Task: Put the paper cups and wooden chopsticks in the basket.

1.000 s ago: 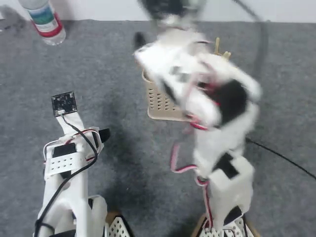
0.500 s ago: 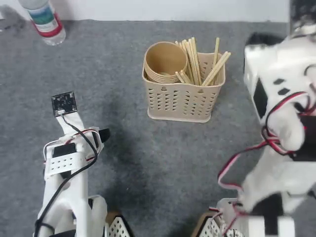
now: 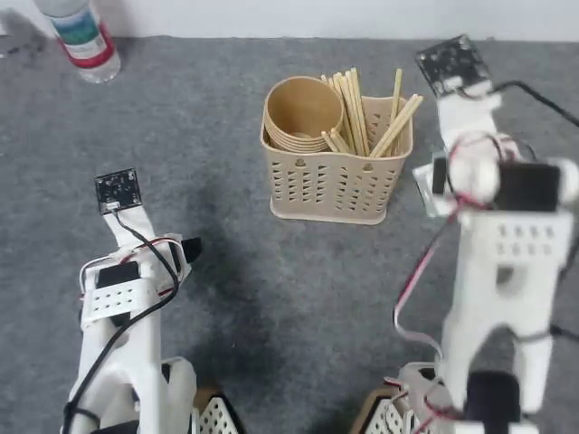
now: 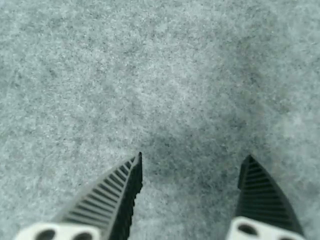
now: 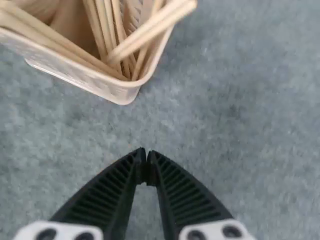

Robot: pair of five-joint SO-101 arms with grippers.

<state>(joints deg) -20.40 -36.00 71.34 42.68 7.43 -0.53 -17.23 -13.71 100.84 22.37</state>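
Note:
A beige perforated basket [image 3: 336, 181] stands at the back middle of the grey carpet. Stacked paper cups [image 3: 297, 113] sit in its left half and several wooden chopsticks [image 3: 362, 116] lean in its right half. The basket's corner [image 5: 107, 87] and the chopsticks [image 5: 135, 35] lie just ahead of my right gripper [image 5: 146, 156], which is shut and empty over the carpet. The right arm [image 3: 493, 226] stands to the right of the basket. My left gripper [image 4: 192, 167] hangs open above bare carpet, and the left arm [image 3: 127, 289] is at the front left.
A plastic bottle [image 3: 81, 32] with a red and white label stands at the back left corner. A black cable [image 3: 552, 104] runs along the right side behind the right arm. Grey carpet [image 3: 271, 298] lies between the two arms.
The right arm has swung away from over the basket to its right side and drawn back upright. The left arm has stayed still.

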